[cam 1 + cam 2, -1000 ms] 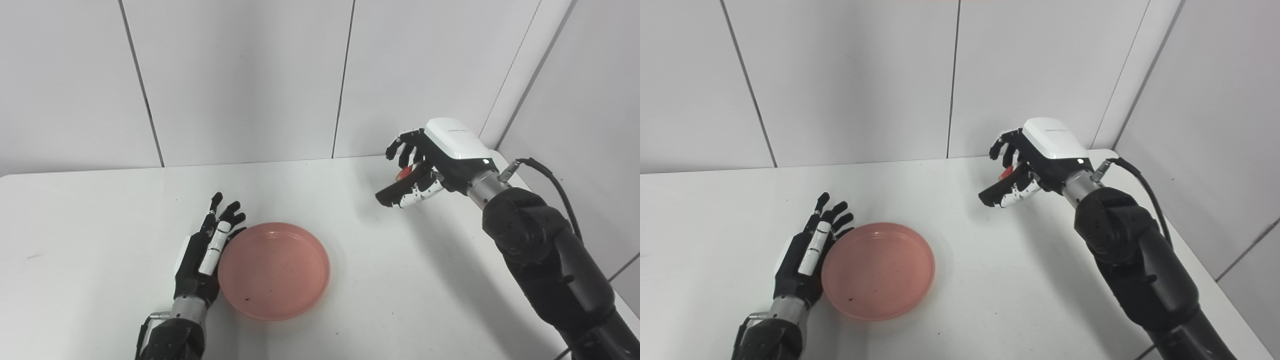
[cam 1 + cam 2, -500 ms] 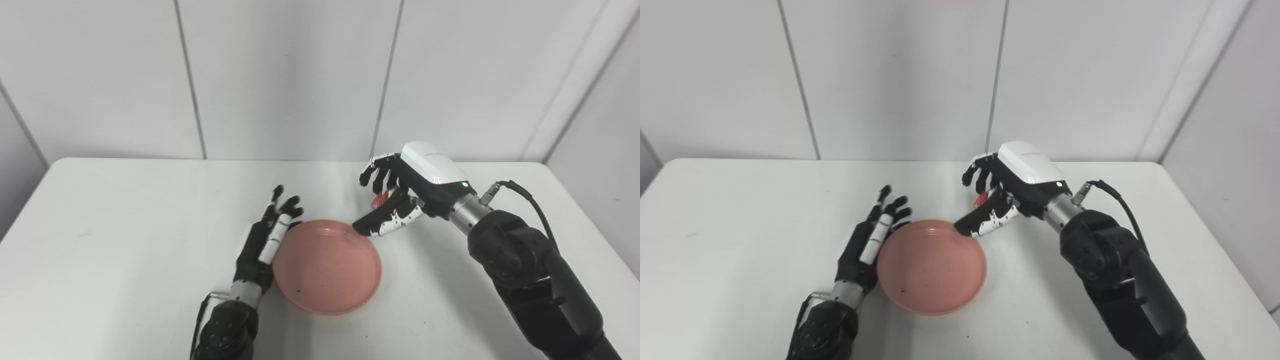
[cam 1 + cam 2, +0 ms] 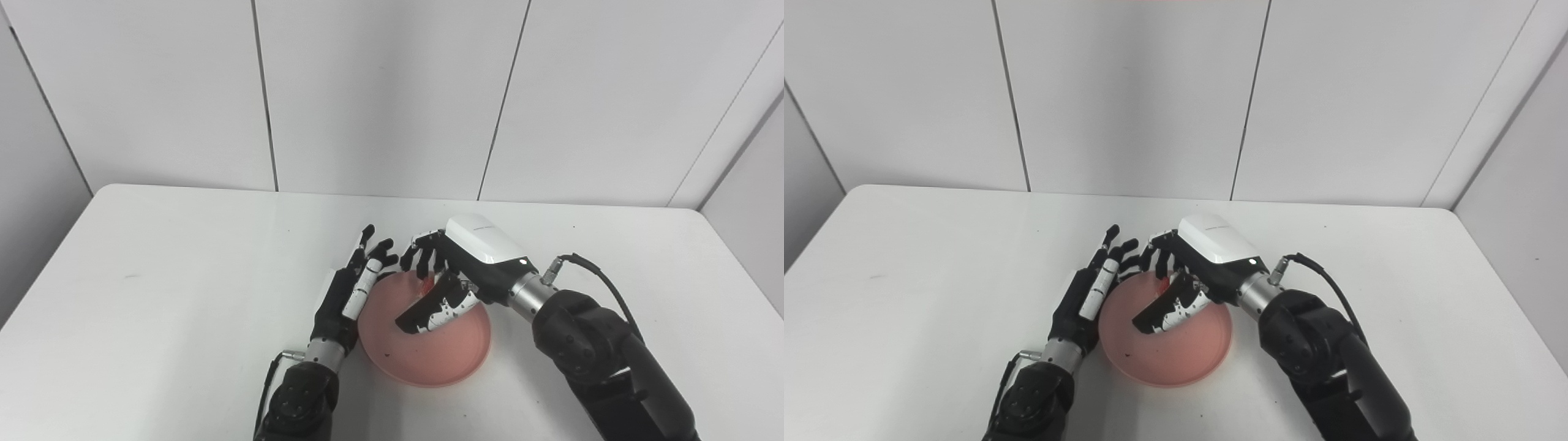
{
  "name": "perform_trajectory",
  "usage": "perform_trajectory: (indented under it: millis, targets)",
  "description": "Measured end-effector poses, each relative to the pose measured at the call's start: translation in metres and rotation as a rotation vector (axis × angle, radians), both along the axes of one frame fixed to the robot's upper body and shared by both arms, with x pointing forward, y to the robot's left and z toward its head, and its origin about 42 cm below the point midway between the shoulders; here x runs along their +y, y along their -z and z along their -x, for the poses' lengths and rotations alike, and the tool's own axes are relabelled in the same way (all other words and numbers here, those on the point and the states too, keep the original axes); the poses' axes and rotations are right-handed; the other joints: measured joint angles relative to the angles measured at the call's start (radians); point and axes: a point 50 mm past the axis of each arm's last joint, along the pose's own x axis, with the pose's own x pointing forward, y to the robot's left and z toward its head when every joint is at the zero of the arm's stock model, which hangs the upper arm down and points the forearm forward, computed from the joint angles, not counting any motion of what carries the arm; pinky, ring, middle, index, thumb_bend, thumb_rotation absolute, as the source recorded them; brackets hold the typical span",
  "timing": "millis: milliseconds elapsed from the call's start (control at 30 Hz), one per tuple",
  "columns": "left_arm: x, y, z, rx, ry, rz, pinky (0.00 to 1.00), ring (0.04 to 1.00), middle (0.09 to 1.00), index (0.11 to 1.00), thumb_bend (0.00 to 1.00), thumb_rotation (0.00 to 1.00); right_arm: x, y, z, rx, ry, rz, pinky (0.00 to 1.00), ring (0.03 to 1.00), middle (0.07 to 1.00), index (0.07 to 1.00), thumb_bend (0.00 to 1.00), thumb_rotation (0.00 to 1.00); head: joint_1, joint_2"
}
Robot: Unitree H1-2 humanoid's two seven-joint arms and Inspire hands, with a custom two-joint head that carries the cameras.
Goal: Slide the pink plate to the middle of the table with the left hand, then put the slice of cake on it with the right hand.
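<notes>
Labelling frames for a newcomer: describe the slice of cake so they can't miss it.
Find the pink plate near the middle of the white table. Above its far part hangs the right robot hand, closed on the slice of cake: the small red bit between its dark fingers.

Left hand [image 3: 346, 294] lies flat at lower centre, fingers spread. Right hand [image 3: 447, 282] hovers beside it, fingers curled closed.

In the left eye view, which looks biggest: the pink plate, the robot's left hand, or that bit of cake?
1. Pink plate, widest.
2. Left hand, long but narrower.
3. Slice of cake, a small red bit; most is hidden inside the right hand, so its true size is unsure.
</notes>
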Motion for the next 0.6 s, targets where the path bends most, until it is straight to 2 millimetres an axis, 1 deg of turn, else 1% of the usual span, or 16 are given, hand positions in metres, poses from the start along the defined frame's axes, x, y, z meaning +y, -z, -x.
perform_trajectory:
  millis: [100,200,467,533,600]
  targets:
    - [0.000,0.000,0.000,0.002,0.002,0.011,0.78,0.864,0.905,1.000,0.68,0.83,0.001,0.018,-0.001,0.040,0.004,0.003,0.33,0.374,0.488,0.557,0.51,0.00,-0.005,0.003]
    - [0.000,0.000,0.000,0.001,0.002,0.012,0.78,0.863,0.906,1.000,0.66,0.84,0.001,0.028,-0.004,0.044,-0.001,0.012,0.33,0.374,0.492,0.557,0.51,0.00,-0.009,0.005]
    - [0.001,0.000,0.000,0.001,0.002,0.011,0.76,0.854,0.910,1.000,0.65,0.85,-0.003,0.040,-0.010,0.034,0.014,0.035,0.31,0.371,0.493,0.555,0.51,0.00,-0.018,0.008]
    - [0.001,-0.001,0.000,0.000,0.002,0.011,0.76,0.853,0.909,1.000,0.65,0.85,-0.002,0.040,-0.010,0.022,0.009,0.035,0.31,0.371,0.493,0.554,0.51,0.00,-0.018,0.008]
    - [0.001,-0.001,0.000,-0.001,0.002,0.011,0.76,0.854,0.910,1.000,0.66,0.85,-0.002,0.041,-0.010,0.016,0.009,0.040,0.30,0.430,0.457,0.530,0.52,0.00,-0.018,0.008]
